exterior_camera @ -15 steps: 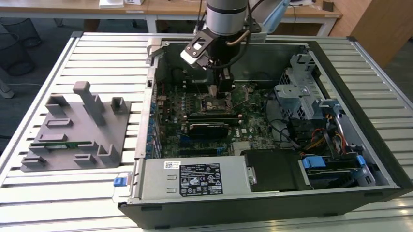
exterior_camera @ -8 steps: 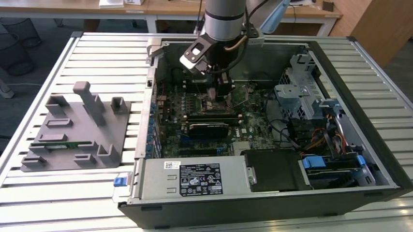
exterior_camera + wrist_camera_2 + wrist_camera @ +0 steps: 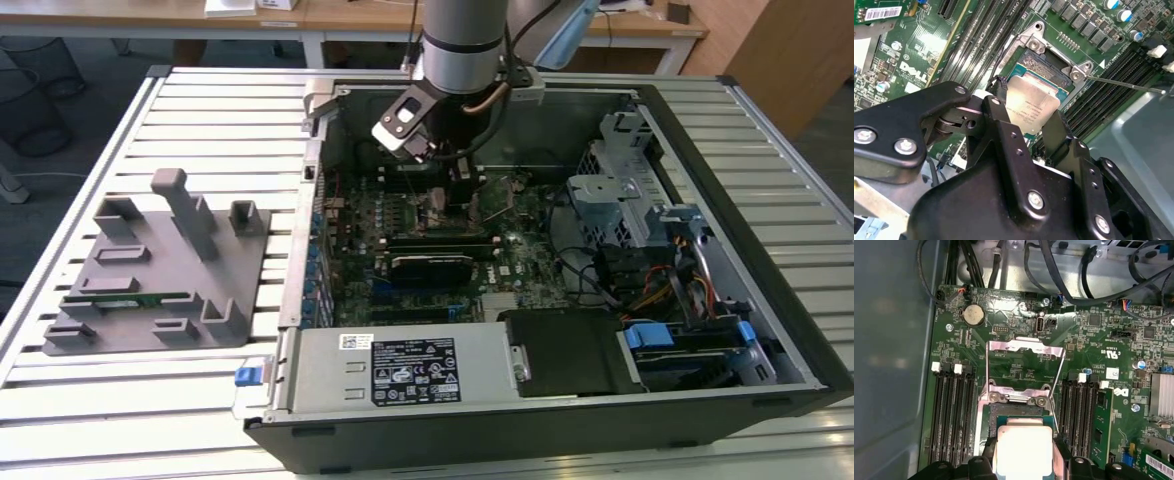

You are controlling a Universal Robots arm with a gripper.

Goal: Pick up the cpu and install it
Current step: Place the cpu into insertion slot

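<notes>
**A:** Second wrist view: cpu (image 3: 1032, 106) lies flat between the gripper (image 3: 1024, 114) fingers (image 3: 999, 125), clamped by two opposite edges, over the open socket (image 3: 1046, 64). Cannot tell whether it touches.

**B:** Handling?

**A:** Judged light, stiff, fragile underneath, with a slippery metal top. Hold by the edges only, with a gentle squeeze.

**B:** Pointing?

**A:** Shiny top up. It is square, so no real long axis. In the first wrist view its sides run parallel with the memory slots (image 3: 951, 415) flanking the socket. All of this is toward the far side of the computer case (image 3: 561, 432).
</notes>
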